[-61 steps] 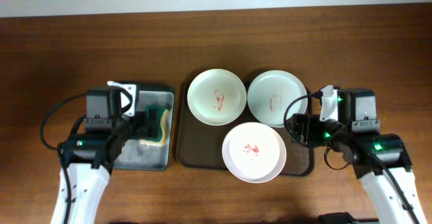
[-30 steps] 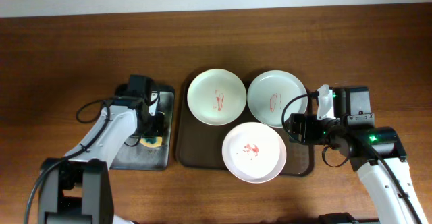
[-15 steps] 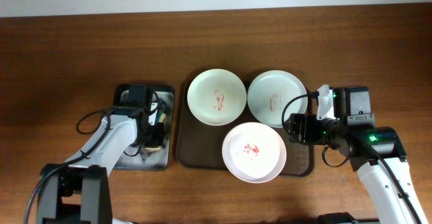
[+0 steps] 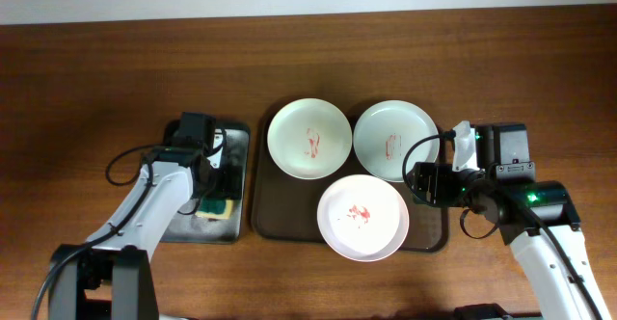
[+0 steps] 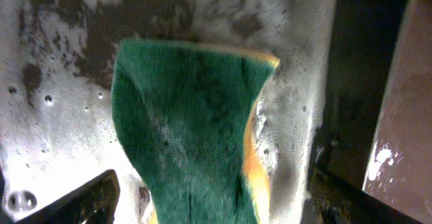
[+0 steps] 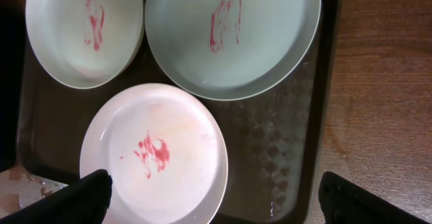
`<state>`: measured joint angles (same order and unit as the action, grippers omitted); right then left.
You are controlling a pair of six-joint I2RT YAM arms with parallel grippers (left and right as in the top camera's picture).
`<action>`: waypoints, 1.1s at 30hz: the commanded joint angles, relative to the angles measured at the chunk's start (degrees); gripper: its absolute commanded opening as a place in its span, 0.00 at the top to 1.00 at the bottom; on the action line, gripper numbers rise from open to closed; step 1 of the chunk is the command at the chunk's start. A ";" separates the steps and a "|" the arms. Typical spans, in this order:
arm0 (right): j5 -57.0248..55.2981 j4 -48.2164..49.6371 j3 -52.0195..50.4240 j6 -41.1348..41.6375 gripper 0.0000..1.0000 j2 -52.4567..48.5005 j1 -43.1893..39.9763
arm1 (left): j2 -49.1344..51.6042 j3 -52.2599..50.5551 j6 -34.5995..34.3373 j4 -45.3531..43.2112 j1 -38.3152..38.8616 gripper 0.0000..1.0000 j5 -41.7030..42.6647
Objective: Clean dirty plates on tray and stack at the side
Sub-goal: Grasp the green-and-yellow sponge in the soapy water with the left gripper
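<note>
Small tray [image 4: 181, 227]: left gripper [image 4: 216, 189] shifted slightly

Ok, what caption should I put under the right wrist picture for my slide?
Upper-left plate, upper-right plate and pinkish lower plate, all smeared red, on the dark brown tray.

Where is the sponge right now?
Overhead, the sponge lies on the small black tray at the table's left, beside the brown tray and its left edge.
</note>
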<state>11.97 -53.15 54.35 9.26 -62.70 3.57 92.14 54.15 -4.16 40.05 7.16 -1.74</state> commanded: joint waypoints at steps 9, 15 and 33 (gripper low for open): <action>0.50 -0.02 1.11 0.46 0.01 -0.15 0.22 | 5.95 0.22 0.24 -7.54 -0.17 0.22 -1.03; 0.50 -0.02 1.11 0.46 0.01 -0.15 0.22 | 7.02 0.22 0.26 -8.90 -0.17 0.73 -1.66; 0.50 -0.02 1.11 0.46 0.01 -0.15 0.22 | -1.29 0.59 -0.94 1.16 -0.17 0.21 -0.68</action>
<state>11.97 -53.17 54.35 9.28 -62.70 3.57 90.59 55.18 -4.16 41.60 7.01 -4.89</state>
